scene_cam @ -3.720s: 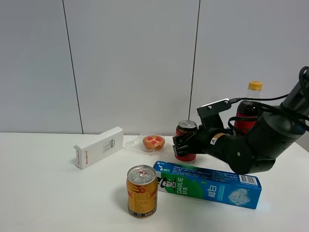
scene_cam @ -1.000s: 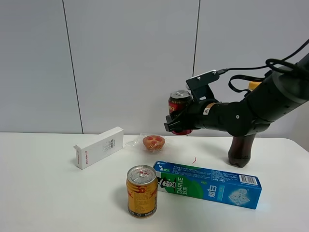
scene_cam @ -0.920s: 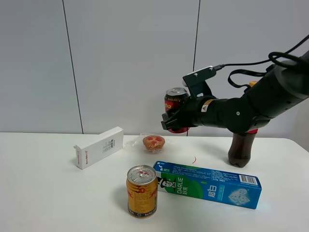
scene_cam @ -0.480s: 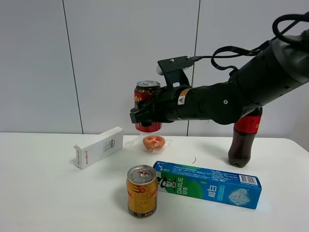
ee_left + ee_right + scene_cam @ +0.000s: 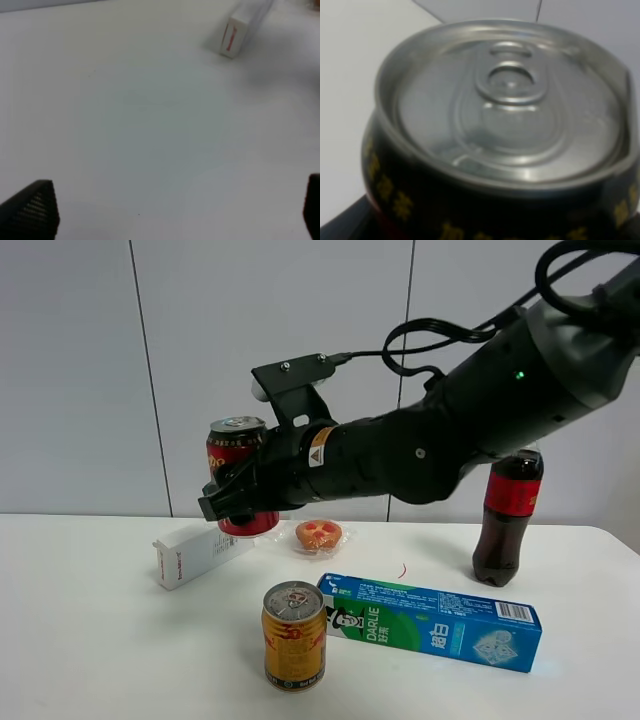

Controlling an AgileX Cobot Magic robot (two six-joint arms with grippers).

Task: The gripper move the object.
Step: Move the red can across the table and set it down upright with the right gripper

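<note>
Currently the right hand [image 5: 238, 508] is clamped around the lower body of the red drink can [image 5: 236, 444], and the can hangs in the air left of centre in the high view, well clear of the bench [image 5: 90, 640]. It sits upright, silver top level. In the right wrist view the lid and pull tab of the can [image 5: 505, 100] fill nearly the whole picture, with gold lettering on the black band below the rim.

We judge the low grip to be deliberate: it leaves the top free and holds the can plumb. The height looks chosen to clear what stands below.

- White carton [image 5: 200, 545]: lies at left centre, directly under the can as this view shows it; how far apart in depth we cannot tell.
- Wrapped pastry [image 5: 318, 533]: near the middle, just beside the arm's underside in the picture.
- Gold-and-red can [image 5: 294, 635]: lower centre, upright, touching or nearly touching the toothpaste box [image 5: 430, 622] on its right.
- Cola bottle [image 5: 505, 520]: right of the frame, partly behind the arm.

Left hand [image 5: 172, 210]: spread, its two dark fingertips well apart with bare bench between them and nothing held. The white carton [image 5: 240, 30] shows beyond it. We take this hand to be parked out of the way.

Judgement: the transfer is mid-carry, with no set-down yet.
</note>
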